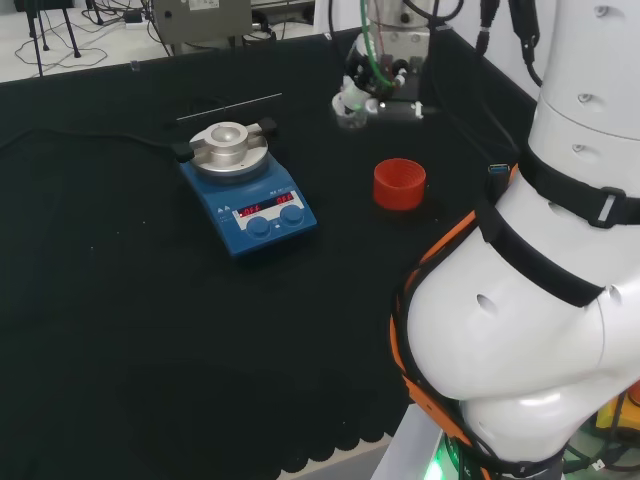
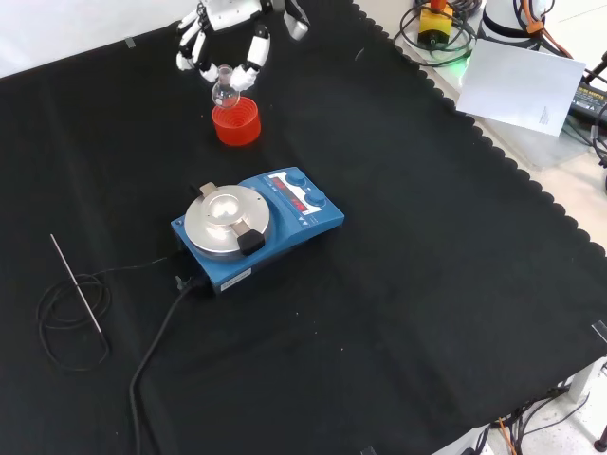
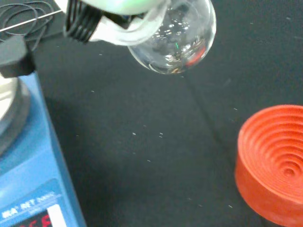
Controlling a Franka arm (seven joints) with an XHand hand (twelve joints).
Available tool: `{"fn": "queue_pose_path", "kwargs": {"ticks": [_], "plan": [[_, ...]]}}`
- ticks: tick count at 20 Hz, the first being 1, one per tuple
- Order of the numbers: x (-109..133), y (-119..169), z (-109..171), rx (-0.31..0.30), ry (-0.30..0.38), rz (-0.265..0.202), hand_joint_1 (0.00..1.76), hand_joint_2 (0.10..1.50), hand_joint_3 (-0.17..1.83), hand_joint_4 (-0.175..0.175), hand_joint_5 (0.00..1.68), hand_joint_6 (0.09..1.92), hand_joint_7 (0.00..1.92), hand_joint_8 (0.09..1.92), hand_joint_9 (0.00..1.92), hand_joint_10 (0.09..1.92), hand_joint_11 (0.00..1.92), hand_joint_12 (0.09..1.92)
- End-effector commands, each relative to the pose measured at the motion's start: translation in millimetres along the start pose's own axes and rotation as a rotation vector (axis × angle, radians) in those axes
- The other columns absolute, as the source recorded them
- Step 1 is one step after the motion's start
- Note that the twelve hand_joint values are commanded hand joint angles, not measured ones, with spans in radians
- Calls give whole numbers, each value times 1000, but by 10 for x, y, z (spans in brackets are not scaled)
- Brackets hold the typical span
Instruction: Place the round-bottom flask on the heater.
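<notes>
Cloth (image 2: 398,313) lies bare and wide around everything, open between hand and heater. Heater (image 2: 256,227), blue with a round metal plate, sits well apart from the hand, nearer the front camera; the wrist view cuts it off at a corner. Red ribbed stand (image 2: 235,121) sits empty just below the hand (image 2: 223,38). Curled fingers pinch the round-bottom flask (image 2: 225,92), lifted clear of the stand; its clear bulb is faint in the head view and plain in the wrist view.

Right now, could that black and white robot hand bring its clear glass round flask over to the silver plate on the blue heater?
Probably yes. The hand holds the round-bottom flask lifted above the red ribbed stand, and only bare black cloth lies between it and the heater's plate.
</notes>
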State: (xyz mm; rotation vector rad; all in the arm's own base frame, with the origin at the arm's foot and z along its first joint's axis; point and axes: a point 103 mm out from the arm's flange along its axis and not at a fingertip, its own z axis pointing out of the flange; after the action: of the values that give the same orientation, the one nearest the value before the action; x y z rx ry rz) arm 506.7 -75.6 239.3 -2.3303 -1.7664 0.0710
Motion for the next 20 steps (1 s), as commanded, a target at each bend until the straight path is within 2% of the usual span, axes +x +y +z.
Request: {"fn": "queue_pose_path", "kwargs": {"ticks": [1, 13, 20], "plan": [[606, 180, -33, 55, -51, -86, 1051, 713, 814, 150, 1012, 1195, 435, 592, 625, 576, 254, 1334], [1498, 403, -76, 86, -111, -207, 1052, 708, 820, 152, 1015, 1192, 434, 590, 620, 576, 256, 1332], [1767, 472, 16, 105, -128, -244, 1053, 706, 823, 153, 1017, 1191, 434, 590, 619, 576, 258, 1332]]}}
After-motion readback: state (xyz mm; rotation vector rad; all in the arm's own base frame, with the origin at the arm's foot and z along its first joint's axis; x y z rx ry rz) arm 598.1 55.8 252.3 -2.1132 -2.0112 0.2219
